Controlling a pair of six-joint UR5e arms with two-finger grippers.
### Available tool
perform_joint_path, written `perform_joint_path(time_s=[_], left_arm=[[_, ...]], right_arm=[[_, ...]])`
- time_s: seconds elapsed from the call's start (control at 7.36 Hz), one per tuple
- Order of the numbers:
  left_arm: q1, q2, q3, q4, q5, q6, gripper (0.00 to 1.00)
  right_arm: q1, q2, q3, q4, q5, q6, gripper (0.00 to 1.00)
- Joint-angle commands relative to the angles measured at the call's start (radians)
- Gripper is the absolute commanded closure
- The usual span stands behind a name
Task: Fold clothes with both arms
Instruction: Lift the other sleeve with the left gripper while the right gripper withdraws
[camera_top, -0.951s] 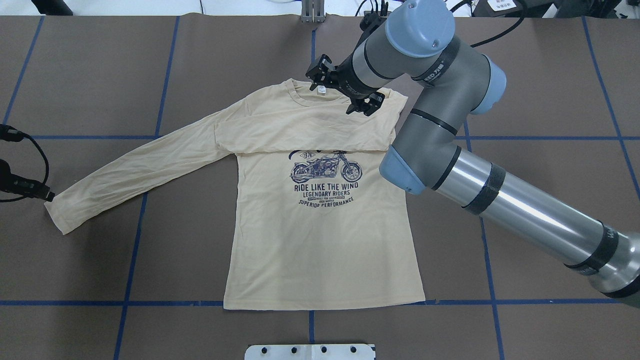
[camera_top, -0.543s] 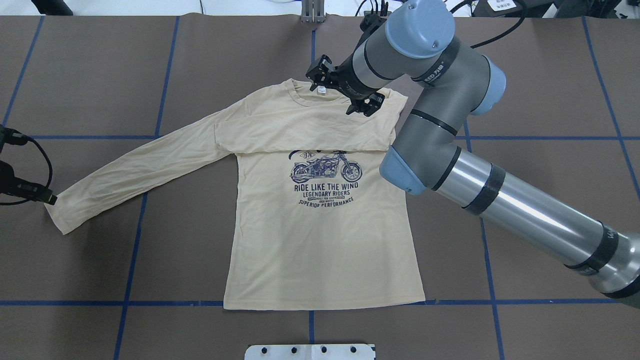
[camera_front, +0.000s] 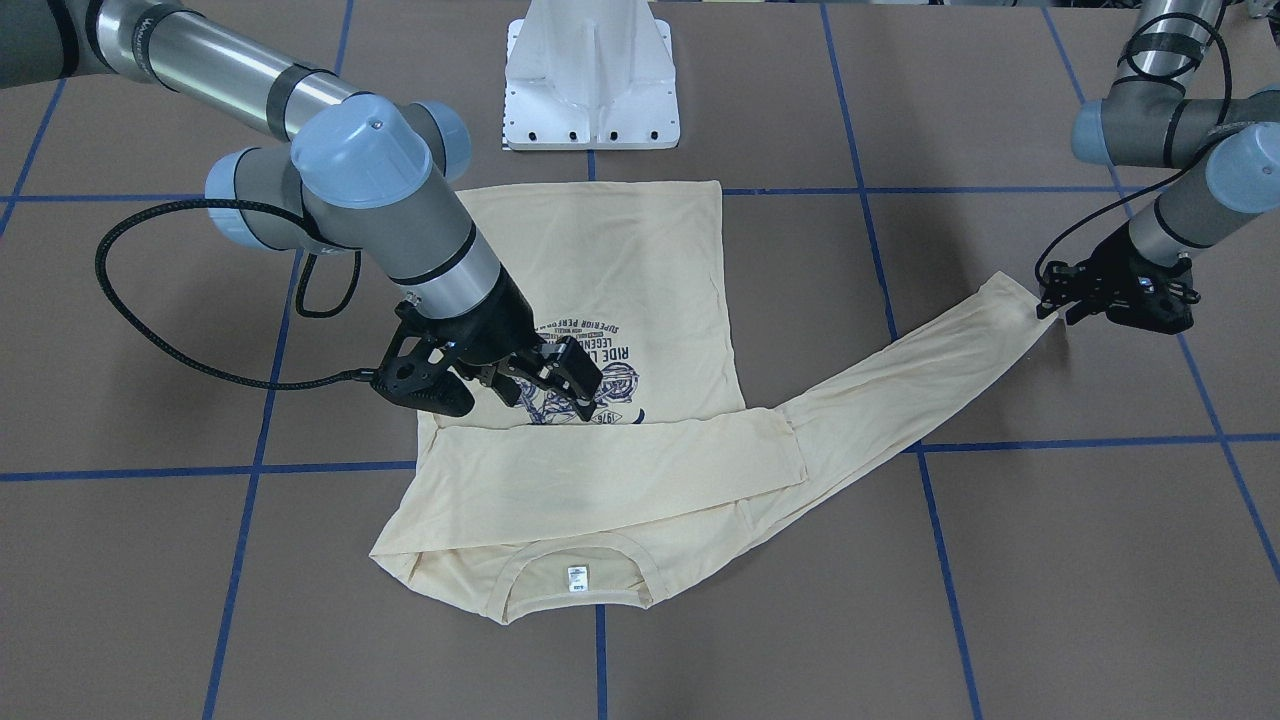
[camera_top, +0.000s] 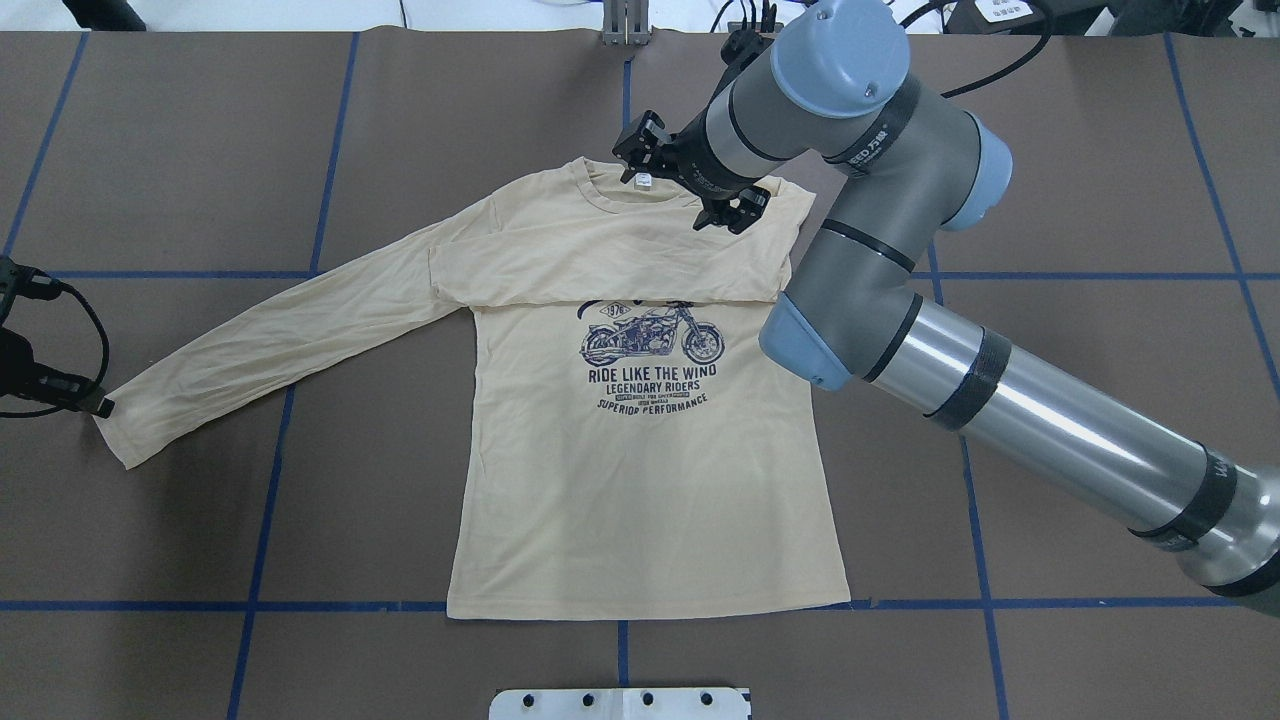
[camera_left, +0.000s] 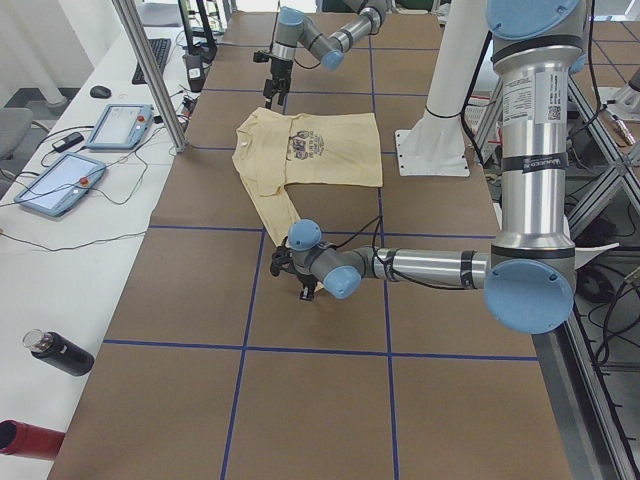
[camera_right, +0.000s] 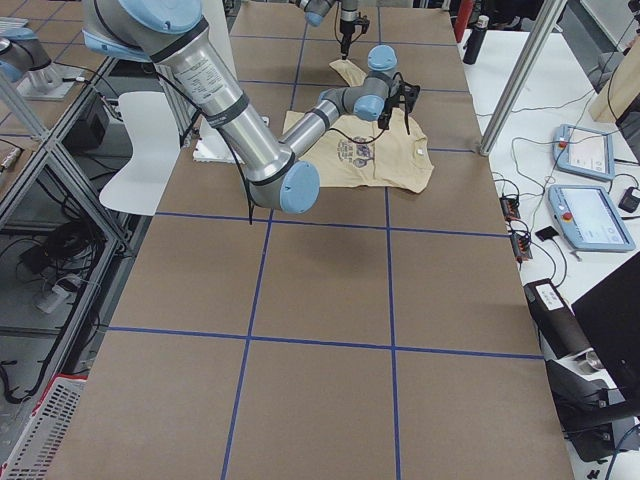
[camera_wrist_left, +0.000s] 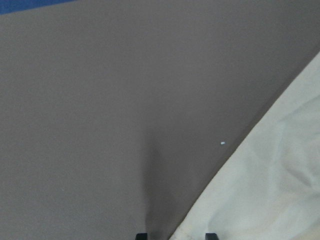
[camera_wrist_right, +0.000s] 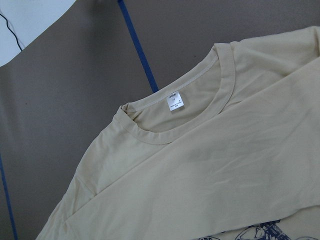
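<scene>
The cream-yellow shirt (camera_top: 640, 480) lies flat, print up, with its motorcycle print (camera_top: 652, 338) and white neck label (camera_top: 643, 180) showing. One sleeve is folded across the chest (camera_front: 610, 460). The other sleeve (camera_top: 270, 340) stretches out to the overhead view's left. My left gripper (camera_top: 98, 407) sits low at that sleeve's cuff (camera_front: 1020, 300). In the left wrist view its fingertips (camera_wrist_left: 141, 235) stand apart with the cuff edge (camera_wrist_left: 260, 190) between them. My right gripper (camera_front: 500, 392) hovers open and empty above the shirt's chest near the collar (camera_wrist_right: 175, 125).
The brown table covering (camera_top: 200, 150) carries blue tape grid lines (camera_top: 270, 480). The white pedestal base (camera_front: 592, 75) stands just behind the shirt's hem. Tablets (camera_left: 60, 185) and bottles (camera_left: 60, 352) lie on the white side bench.
My left gripper has shifted slightly along the cuff toward the near side of the table. The right arm and the shirt body have not moved.
</scene>
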Motion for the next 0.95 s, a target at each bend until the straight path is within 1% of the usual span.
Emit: perform_joint_path(time_s=[0.0,0.14,0.27,0.41,0.54,0.68,0.81], left_arm=[[0.001,-0.001,0.001,0.003,-0.003,0.0,0.95],[0.001,-0.001,0.001,0.001,-0.003,0.0,1.0],[0.001,0.001,-0.008,0.001,-0.004,0.002,1.0],[-0.001,-0.001,-0.028,0.006,-0.073,0.002,1.0],[-0.004,0.004,-0.084,0.013,-0.139,-0.001,1.0],[-0.006,-0.01,-0.162,0.05,-0.173,-0.02,1.0],[-0.007,-0.069,-0.219,0.096,-0.168,-0.114,1.0]], right_arm=[[0.0,0.001,0.0,0.002,0.0,0.003,0.03],[0.0,0.002,0.0,0.002,0.0,0.003,0.03],[0.0,0.002,0.0,0.002,0.0,0.001,0.03],[0.003,0.0,0.002,0.0,0.003,0.0,0.04],[0.012,-0.009,0.015,-0.003,0.015,-0.002,0.04],[0.046,-0.065,0.058,-0.002,0.07,-0.011,0.04],[0.07,-0.148,0.114,0.006,0.096,-0.032,0.04]])
